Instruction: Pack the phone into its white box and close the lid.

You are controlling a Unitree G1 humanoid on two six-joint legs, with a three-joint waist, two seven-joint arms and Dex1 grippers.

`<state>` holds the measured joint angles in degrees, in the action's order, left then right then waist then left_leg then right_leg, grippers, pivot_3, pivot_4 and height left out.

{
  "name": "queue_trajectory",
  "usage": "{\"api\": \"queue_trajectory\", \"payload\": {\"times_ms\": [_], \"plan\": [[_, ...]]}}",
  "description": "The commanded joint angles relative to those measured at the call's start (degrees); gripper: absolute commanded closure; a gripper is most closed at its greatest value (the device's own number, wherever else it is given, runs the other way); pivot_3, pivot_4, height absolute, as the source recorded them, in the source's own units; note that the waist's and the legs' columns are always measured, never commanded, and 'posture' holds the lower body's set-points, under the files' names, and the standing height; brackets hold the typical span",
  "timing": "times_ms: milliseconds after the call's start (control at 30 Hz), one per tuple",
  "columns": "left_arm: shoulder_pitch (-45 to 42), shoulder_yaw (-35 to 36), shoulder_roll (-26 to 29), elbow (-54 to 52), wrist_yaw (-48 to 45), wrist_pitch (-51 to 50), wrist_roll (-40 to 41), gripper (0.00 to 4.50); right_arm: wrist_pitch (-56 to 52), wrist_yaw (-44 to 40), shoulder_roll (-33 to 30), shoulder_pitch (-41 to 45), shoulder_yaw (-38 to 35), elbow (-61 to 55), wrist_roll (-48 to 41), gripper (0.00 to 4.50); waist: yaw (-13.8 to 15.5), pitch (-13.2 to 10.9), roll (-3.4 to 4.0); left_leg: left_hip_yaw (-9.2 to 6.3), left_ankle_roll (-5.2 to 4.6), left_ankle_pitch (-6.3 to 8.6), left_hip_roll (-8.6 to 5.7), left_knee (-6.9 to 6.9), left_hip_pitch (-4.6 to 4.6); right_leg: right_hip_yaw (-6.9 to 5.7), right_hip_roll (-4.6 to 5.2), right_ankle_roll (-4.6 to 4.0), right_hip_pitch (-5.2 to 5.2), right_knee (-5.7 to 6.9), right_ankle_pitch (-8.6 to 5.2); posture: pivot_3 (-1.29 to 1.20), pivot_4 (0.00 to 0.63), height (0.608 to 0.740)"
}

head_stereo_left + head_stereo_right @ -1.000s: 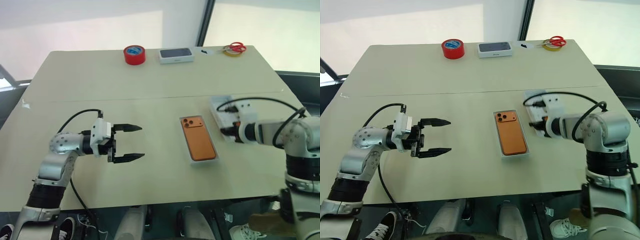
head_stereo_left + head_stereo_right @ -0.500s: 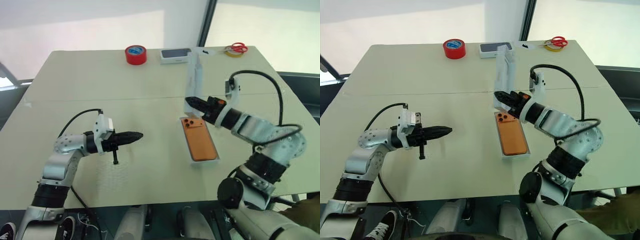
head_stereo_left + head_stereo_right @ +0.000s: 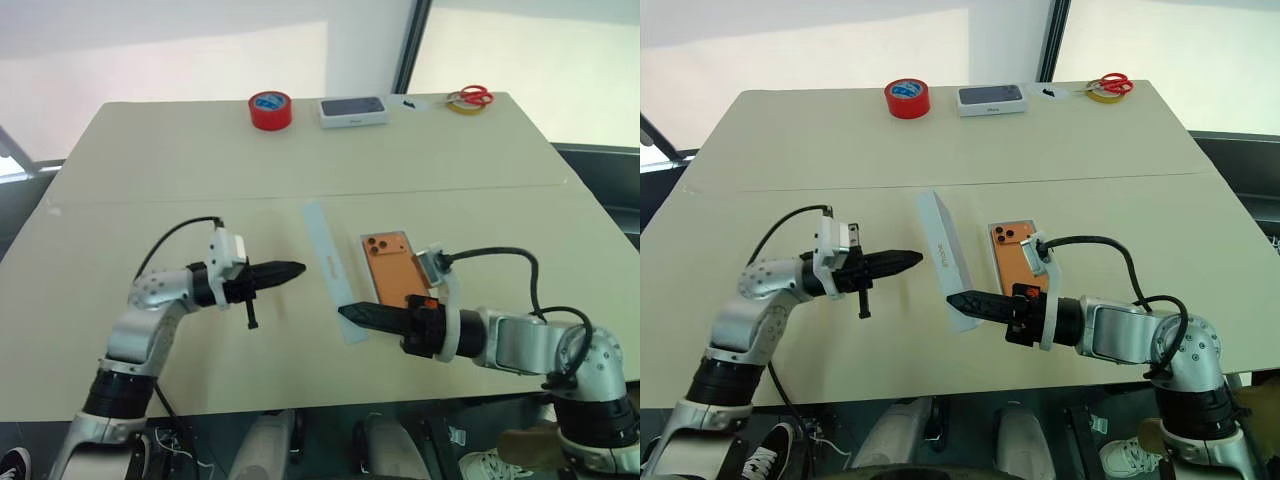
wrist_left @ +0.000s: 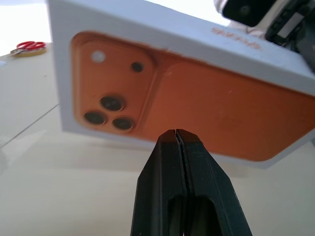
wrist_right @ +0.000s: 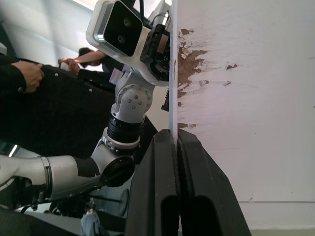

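The right hand (image 3: 958,300) is closed on the lid (image 3: 943,255), held tilted just beside the phone (image 3: 1016,262); the left hand (image 3: 912,259) is closed, empty.

Bright daylight from the windows (image 3: 250,40) behind washes out the background; soft shadows on the desk (image 3: 200,150); wrist close-ups blurred

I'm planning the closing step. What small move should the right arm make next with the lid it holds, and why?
Probably tip the white cardboard lid over the orange smartphone, open side down. The right gripper pinches the lid's wall. The lid stands on edge beside the phone's shallow white box base, its open side facing the phone.
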<state>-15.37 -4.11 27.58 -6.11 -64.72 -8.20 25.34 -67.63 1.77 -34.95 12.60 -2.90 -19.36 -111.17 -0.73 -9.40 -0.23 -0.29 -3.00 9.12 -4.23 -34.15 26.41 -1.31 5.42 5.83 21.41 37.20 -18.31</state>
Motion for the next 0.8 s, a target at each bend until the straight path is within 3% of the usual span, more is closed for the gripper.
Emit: {"api": "queue_trajectory", "payload": {"times_ms": [33, 467, 733, 800], "plan": [[0.28, -2.50, -1.82, -2.20, 1.53, 1.33, -1.51, 4.46, 2.25, 0.09, -0.62, 2.48, 1.92, 2.57, -1.83, 4.50, 0.07, -0.01, -0.01, 0.00, 0.00, 0.00, 0.00, -0.01, 0.02, 0.00, 0.00, 0.00, 0.01, 0.00, 0.00, 0.00, 0.150, 0.738], [-2.37, -6.70, -7.72, 7.29, 3.00, 9.15, -7.18, 4.46, 1.45, 0.58, -4.59, 4.36, 5.34, 8.99, -1.83, 4.50, 0.24, 0.00, -0.03, 0.00, -0.04, 0.02, 0.00, -0.05, 0.04, -0.02, 0.01, 0.13, -0.01, -0.05, 0.07, 0.00, 0.150, 0.738], [-5.05, -8.44, -11.92, 12.57, 3.02, 11.09, -8.89, 4.46, 1.45, -0.12, -4.84, 5.71, 6.10, 11.44, 2.87, 4.50, 0.25, 0.02, -0.05, 0.00, -0.07, 0.04, 0.00, -0.09, 0.04, -0.03, 0.01, 0.16, -0.04, -0.06, 0.09, 0.00, 0.150, 0.738], [-5.20, -8.63, -12.35, 13.12, 2.73, 11.18, -9.01, 4.50, 1.30, -0.53, -4.78, 5.73, 5.99, 12.05, 3.22, 3.91, 0.36, 0.03, -0.07, 0.00, -0.08, 0.04, -0.01, -0.12, 0.03, -0.04, 0.02, 0.17, -0.07, -0.06, 0.09, 0.00, 0.150, 0.738]]}}
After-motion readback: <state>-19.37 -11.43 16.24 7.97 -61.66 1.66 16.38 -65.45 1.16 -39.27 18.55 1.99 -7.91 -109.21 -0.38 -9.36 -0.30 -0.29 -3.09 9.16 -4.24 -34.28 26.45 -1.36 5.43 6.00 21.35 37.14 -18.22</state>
